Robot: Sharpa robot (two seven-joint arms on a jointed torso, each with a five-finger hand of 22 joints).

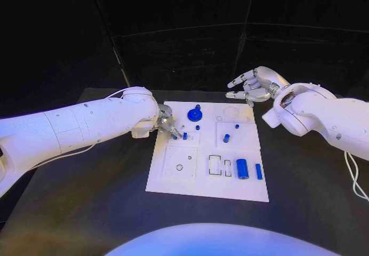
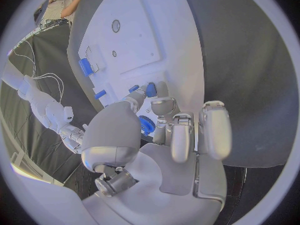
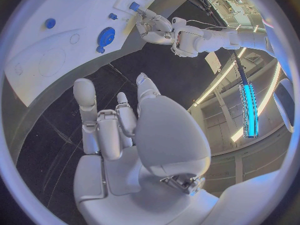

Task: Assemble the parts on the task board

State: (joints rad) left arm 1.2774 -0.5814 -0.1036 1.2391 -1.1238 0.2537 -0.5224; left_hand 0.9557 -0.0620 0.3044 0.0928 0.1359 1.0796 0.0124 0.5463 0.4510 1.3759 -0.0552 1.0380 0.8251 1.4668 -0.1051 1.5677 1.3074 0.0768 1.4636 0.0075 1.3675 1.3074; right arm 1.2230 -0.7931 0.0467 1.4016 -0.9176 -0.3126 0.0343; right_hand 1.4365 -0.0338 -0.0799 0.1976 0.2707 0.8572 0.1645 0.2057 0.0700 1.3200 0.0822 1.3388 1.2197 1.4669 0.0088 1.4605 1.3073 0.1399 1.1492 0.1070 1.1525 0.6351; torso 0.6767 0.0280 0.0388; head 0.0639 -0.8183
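Note:
The white task board (image 1: 201,184) lies in the middle of the table. My left hand (image 1: 166,124) reaches over its left edge and pinches a small blue peg (image 1: 184,136) at its fingertips; the same peg (image 2: 150,89) shows between the thumb and a finger. Just beyond stand a blue gear (image 1: 194,114) and another small peg (image 1: 198,127). Two more pegs (image 1: 226,138) (image 1: 237,126) stand to the right. A blue cylinder (image 1: 242,168) and a blue bar (image 1: 258,171) lie near the board's front right. My right hand (image 1: 252,85) hovers past the board's far right corner, fingers spread, holding nothing.
Empty recesses (image 1: 221,165) and small round holes (image 1: 179,167) mark the board's front half. A faint ring (image 1: 231,111) sits near its far right corner. Black table (image 1: 92,202) surrounds the board on all sides.

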